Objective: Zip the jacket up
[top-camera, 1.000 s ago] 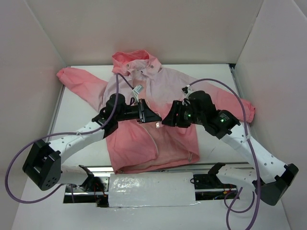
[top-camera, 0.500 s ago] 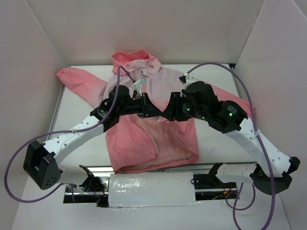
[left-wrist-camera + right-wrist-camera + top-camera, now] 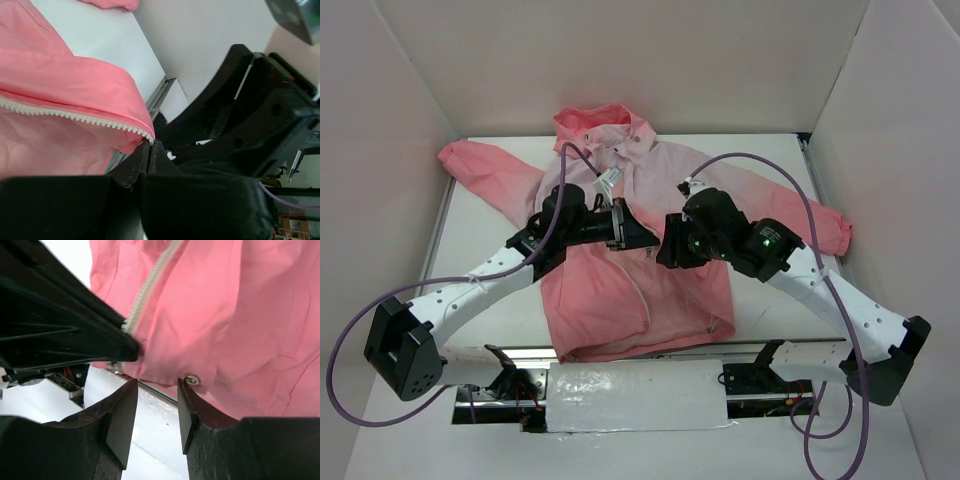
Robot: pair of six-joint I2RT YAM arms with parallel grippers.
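The pink jacket (image 3: 650,180) lies flat on the table, hood at the far side, front partly open. My left gripper (image 3: 643,241) is over its middle, shut on the front edge, pinching the end of the white zipper teeth (image 3: 75,116) between its tips (image 3: 151,143). My right gripper (image 3: 666,251) is right beside it, open and empty. In the right wrist view its gap (image 3: 157,390) sits just below the pink cloth (image 3: 240,315), with a metal eyelet (image 3: 190,379) at one fingertip. The zipper (image 3: 150,285) runs up from the left gripper's black finger (image 3: 65,335).
White walls (image 3: 380,150) enclose the table on three sides. A foil-covered block (image 3: 635,397) and a metal rail lie at the near edge between the arm bases. Purple cables (image 3: 760,165) loop above both arms. The jacket's sleeves spread to far left (image 3: 485,170) and right (image 3: 825,225).
The right arm rose, then came back lower with its gripper beside the left one. The left gripper shifted slightly toward the far side and stays shut on the zipper edge.
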